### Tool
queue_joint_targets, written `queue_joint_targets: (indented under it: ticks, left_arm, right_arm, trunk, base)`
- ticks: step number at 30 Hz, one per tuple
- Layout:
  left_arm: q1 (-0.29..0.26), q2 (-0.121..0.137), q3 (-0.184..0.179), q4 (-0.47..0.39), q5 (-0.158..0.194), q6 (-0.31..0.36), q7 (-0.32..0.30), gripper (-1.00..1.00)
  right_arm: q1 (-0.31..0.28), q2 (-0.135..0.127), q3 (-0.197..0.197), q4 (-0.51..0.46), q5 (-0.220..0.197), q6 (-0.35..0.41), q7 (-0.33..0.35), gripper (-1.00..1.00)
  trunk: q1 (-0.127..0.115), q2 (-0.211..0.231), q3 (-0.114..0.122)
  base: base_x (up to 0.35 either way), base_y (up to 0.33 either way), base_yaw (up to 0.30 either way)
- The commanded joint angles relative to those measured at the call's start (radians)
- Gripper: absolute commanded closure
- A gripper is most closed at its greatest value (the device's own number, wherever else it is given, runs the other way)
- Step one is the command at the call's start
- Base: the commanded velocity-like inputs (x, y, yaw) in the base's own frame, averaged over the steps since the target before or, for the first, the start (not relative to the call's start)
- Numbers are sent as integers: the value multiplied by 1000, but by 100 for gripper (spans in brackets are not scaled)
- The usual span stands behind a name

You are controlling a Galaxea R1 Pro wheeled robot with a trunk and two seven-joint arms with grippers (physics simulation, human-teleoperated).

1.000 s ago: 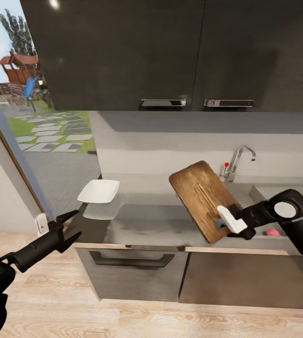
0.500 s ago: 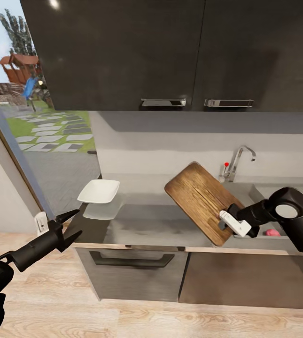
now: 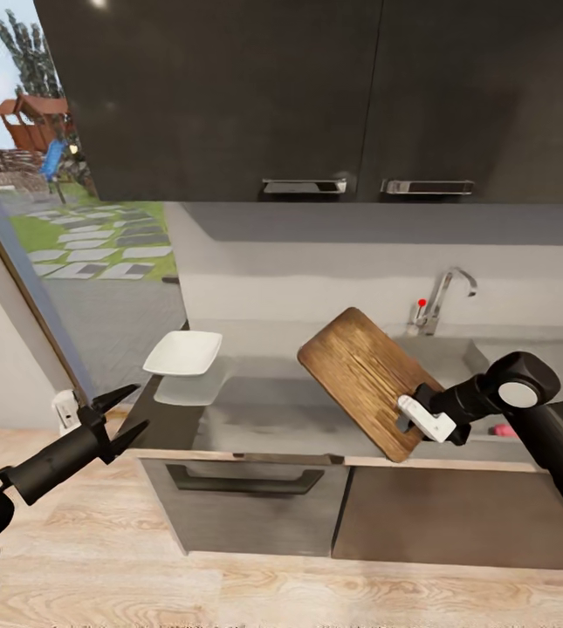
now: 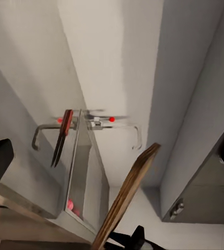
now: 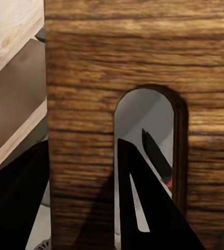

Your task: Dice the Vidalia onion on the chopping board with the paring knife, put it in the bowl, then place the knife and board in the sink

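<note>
My right gripper [image 3: 416,412] is shut on the chopping board [image 3: 364,375], holding it tilted above the countertop [image 3: 272,403] beside the sink [image 3: 484,356]. In the right wrist view one finger [image 5: 138,208] passes through the board's [image 5: 107,88] handle slot, and the other lies outside its side edge. The pinkish Vidalia onion [image 3: 504,430] peeks from the sink behind my right arm. The red-handled paring knife [image 4: 62,137] lies near the tap [image 3: 439,299] by the basin's edge. The white bowl [image 3: 183,353] sits at the counter's left end. My left gripper [image 3: 117,417] hangs open off the counter's front left.
Dark wall cabinets [image 3: 316,96] with chrome handles hang above the counter. A drawer with a dark bar handle [image 3: 244,482] sits below the worktop. A glass door [image 3: 19,262] on the left looks onto a garden. Wooden floor [image 3: 229,593] lies in front.
The right gripper has swung the chopping board slightly to the left and lowered its near end. The left gripper has drifted a little left. The view has shifted slightly.
</note>
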Motion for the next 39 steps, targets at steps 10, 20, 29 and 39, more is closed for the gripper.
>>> queue_joint_targets:
  ticks: [10, 20, 29, 39]
  left_arm:
    - [2, 33, 3, -1, 11, 5, 3, -100]
    - [19, 42, 22, -1, 11, 5, -21, -100]
    - [30, 44, 34, -1, 11, 6, -53, -100]
    - [32, 44, 34, -1, 11, 7, -55, -100]
  right_arm:
    - [12, -1, 97, -27, 92, -163, 7, 100]
    - [13, 0, 102, -49, 116, -156, 10, 100]
    - [13, 1, 99, -50, 113, -143, 10, 100]
    - [15, 0, 113, -64, 107, -146, 12, 100]
  trunk:
    - [1, -2, -18]
    - [1, -2, -22]
    - [1, -2, -23]
    - [1, -2, -37]
  base:
    - [0, 0, 0]
    - [38, 3, 0]
    - [290, 65, 0]
    - [147, 32, 0]
